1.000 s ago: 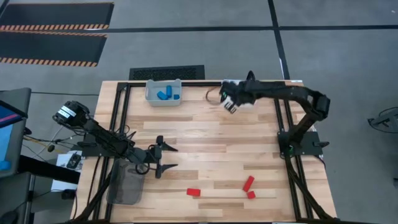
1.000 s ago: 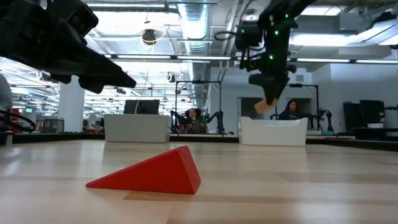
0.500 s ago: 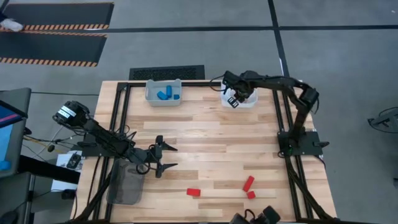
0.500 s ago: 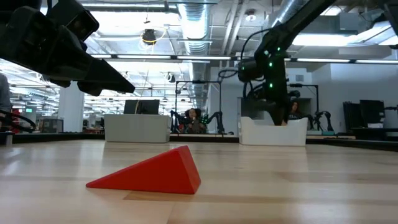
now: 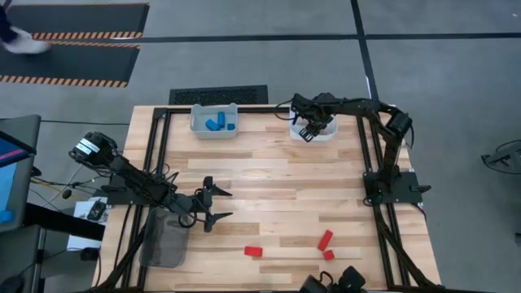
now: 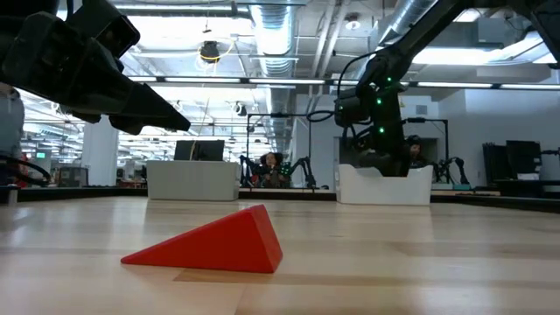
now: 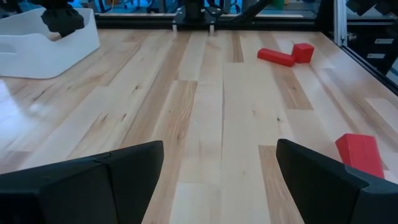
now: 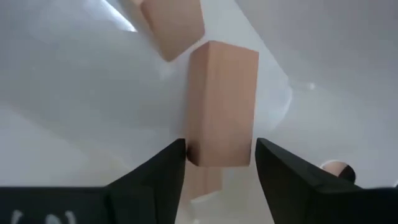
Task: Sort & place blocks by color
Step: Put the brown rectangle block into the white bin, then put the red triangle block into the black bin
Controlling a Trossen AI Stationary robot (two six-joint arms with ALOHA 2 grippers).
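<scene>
Hanging inside the white bin (image 5: 316,133), the right end effector (image 8: 217,163) is standing narrowly parted around a plain tan cuboid block (image 8: 222,102), smooth-faced, just clear of both fingers. The left end effector (image 5: 220,205) is waiting wide open above the tabletop (image 5: 277,187).

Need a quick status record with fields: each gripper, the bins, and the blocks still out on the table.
right gripper: down in the white bin, fingers parted beside a tan block; grip unclear
left gripper: open, empty, waiting over the table near the mesh bin
grey bin: holds blue blocks
white bin contents: other tan pieces visible
red blocks: three on the table's near side, unsorted
</scene>
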